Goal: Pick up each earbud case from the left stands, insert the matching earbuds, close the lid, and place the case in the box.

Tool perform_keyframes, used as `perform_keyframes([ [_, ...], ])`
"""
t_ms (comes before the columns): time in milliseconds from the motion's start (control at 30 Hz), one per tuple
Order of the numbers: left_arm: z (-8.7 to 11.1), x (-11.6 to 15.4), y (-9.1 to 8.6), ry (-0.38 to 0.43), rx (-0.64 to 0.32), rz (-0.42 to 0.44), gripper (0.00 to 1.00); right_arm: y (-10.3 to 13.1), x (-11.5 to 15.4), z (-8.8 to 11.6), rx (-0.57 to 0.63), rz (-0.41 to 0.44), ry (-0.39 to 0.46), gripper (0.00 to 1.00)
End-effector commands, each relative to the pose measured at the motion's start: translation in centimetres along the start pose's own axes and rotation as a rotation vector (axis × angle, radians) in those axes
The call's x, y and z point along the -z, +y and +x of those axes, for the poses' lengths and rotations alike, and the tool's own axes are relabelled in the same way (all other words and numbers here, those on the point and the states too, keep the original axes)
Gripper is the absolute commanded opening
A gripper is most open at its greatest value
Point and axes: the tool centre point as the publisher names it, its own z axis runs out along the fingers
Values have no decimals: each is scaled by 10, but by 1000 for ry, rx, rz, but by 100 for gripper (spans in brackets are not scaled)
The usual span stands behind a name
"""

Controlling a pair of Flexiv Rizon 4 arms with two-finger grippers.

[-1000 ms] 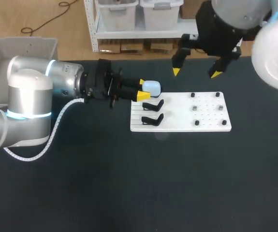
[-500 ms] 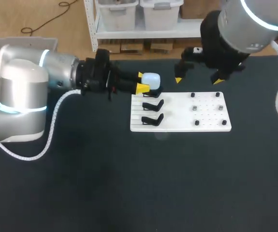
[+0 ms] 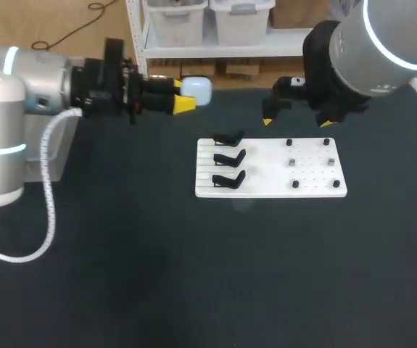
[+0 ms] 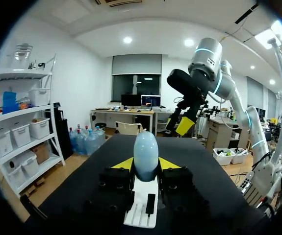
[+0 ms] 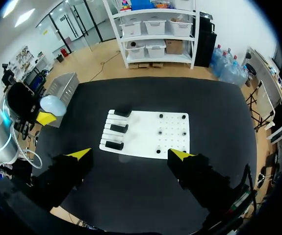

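- The left gripper (image 3: 183,96) is grasping a pale blue earbud case (image 3: 196,88), with one yellow tip pressing on each side of it.
- In the left wrist view the earbud case (image 4: 145,156) is standing upright like an egg between the two tips of the left gripper (image 4: 145,164), and its rounded top is rising above them.
- The left arm (image 3: 19,109) is coming in from the left side and holding the case out level over the far part of the table (image 3: 193,275). The case is sitting beyond and to the left of the white board (image 3: 317,190).
- Three black stands (image 3: 230,156) are lying in a row down the left strip of the board, and the case is hanging well apart from them.
- Small dark pegs (image 3: 295,184) are sitting in pairs on the right half of the board; what they are carrying is too small to tell.
- The right gripper (image 3: 296,122) is hanging above the far edge of the board with its fingers spread wide and nothing between them.
- In the right wrist view the right gripper (image 5: 131,154) is looking down on the board (image 5: 148,133), with the stands (image 5: 117,128) lying ahead of its parted tips.
- A grey box (image 5: 64,85) is sitting at the table's left edge, and the held case (image 5: 52,104) is showing just beside it in the right wrist view.
- In the left wrist view the right arm (image 4: 204,63) is reaching down ahead of the held case.
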Motion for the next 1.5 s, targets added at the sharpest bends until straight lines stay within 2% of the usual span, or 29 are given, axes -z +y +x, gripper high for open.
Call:
perform_keyframes([
  [33, -8, 49, -20, 32, 18, -350, 0, -1, 0, 3, -2, 0, -53, 100],
  [200, -11, 95, -14, 53, 17, -482, 0, -1, 0, 3, -2, 0, -53, 100],
  [267, -5, 114, -7, 61, 29, -540, 0, -1, 0, 3, -2, 0, -53, 100],
  [367, 16, 145, 7, 123, 52, -631, 0, -1, 0, 3, -2, 0, -53, 100],
  [433, 37, 171, 21, 108, 110, -702, 0, -1, 0, 3, -2, 0, -53, 100],
  [467, 47, 183, 27, 162, 103, -741, 0, -1, 0, 3, -2, 0, -53, 100],
  [533, 67, 205, 40, 166, 147, -798, 0, -1, 0, 3, -2, 0, -53, 100],
  [567, 76, 216, 45, 195, 146, -832, 0, -1, 0, 3, -2, 0, -53, 100],
  [667, 94, 240, 58, 206, 177, -888, 0, -1, 0, 3, -2, 0, -53, 100],
  [900, 117, 284, 86, 168, 226, -963, 0, -1, 0, 3, -2, 0, -53, 100],
  [1100, 136, 307, 114, 211, 248, -987, 0, -1, 0, 3, -2, 0, -53, 100],
  [1333, 161, 333, 155, 275, 263, -993, 0, -1, 0, 3, -2, 0, -53, 100],
  [1500, 174, 350, 171, 295, 278, -1012, 0, -1, 0, 3, -2, 0, -53, 100],
])
